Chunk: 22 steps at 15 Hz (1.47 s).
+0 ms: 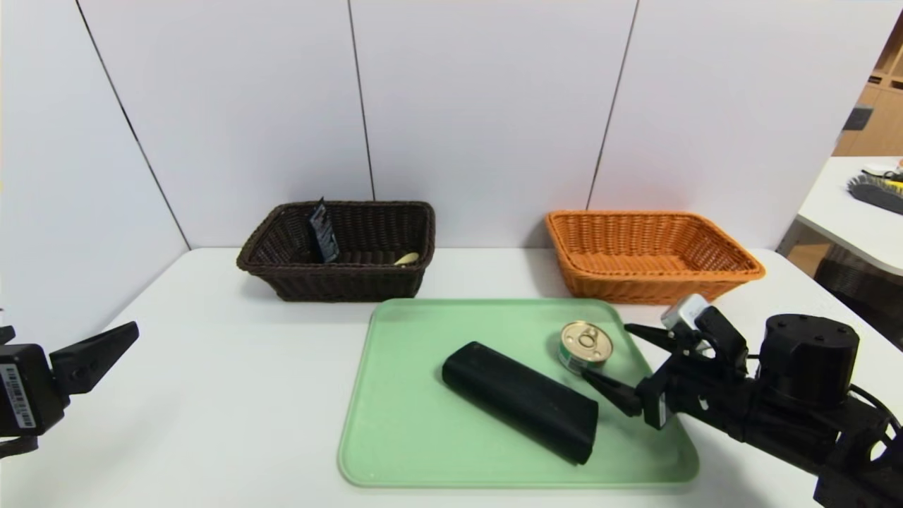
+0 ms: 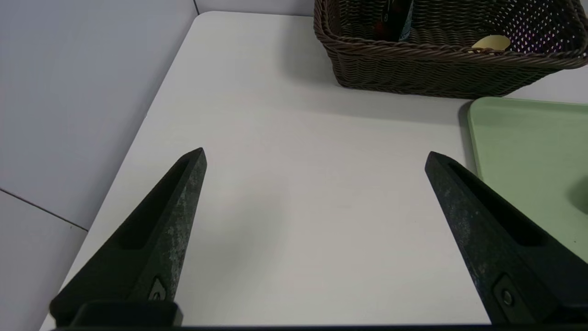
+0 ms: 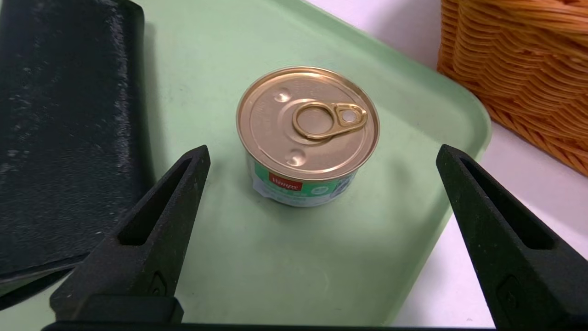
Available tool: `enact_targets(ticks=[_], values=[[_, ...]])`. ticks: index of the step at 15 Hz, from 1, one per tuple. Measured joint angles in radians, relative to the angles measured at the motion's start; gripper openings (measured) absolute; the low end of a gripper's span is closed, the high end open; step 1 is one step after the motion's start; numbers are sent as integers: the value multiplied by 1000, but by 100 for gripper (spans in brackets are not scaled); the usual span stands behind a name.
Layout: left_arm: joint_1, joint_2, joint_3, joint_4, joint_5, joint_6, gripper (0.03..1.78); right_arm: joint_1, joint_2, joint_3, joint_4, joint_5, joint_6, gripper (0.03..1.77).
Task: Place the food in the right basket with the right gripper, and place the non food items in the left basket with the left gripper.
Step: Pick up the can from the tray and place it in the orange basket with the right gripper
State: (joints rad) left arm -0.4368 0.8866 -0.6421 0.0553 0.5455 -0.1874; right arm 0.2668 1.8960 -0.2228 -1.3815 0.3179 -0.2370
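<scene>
Sorting scene with the right gripper (image 1: 612, 360) lined up on the tin can (image 1: 585, 346), which stands upright near the right edge of the green tray (image 1: 423, 430), gold pull-ring lid facing up. The fingers are spread wide and empty, their tips reaching the can's sides with the can straight ahead in the gap, not yet enclosed; a short advance along the approach line would probably bring the can between them. The black case (image 1: 520, 399) lies just beside the can toward the tray's middle, its long axis running diagonally from the tray's centre toward the near right corner, and one finger (image 3: 151, 230) passes close along the case's end, so clearance there looks tight. The orange basket (image 1: 652, 255) sits beyond the tray's far right corner, near the right arm. The left gripper (image 1: 99, 356), fingers apart and holding nothing, hovers over the bare white table (image 1: 211, 395) well to the left of the tray; the right arm is plainly the nearer one to the can. The dark brown basket (image 1: 338, 250) already holds a dark tube (image 1: 324, 231) leaning upright and a yellow spoon (image 1: 406, 259). The right wrist view best shows the green-and-white label (image 3: 303, 187) and the can's centring between the fingers; the head view alone relates both baskets to the tray
</scene>
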Motion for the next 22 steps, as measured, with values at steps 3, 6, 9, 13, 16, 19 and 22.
enact_targets(ticks=[3,6,9,13,16,19,22], values=[[-4,-3,10,-1,0,-1,169,1,24,-13,0,1,1,170],[-5,-6,18,-1,0,-1,169,4,38,-28,0,2,2,170],[-5,-8,20,0,0,-1,169,8,55,-47,0,2,12,170],[-5,-9,24,-1,0,0,169,16,71,-62,0,3,29,170],[-5,-8,23,-1,0,0,169,18,81,-74,0,4,33,170],[-5,-9,27,-1,0,-1,169,18,85,-79,0,5,34,170],[-5,-9,31,-2,0,0,169,20,87,-91,0,8,33,170]])
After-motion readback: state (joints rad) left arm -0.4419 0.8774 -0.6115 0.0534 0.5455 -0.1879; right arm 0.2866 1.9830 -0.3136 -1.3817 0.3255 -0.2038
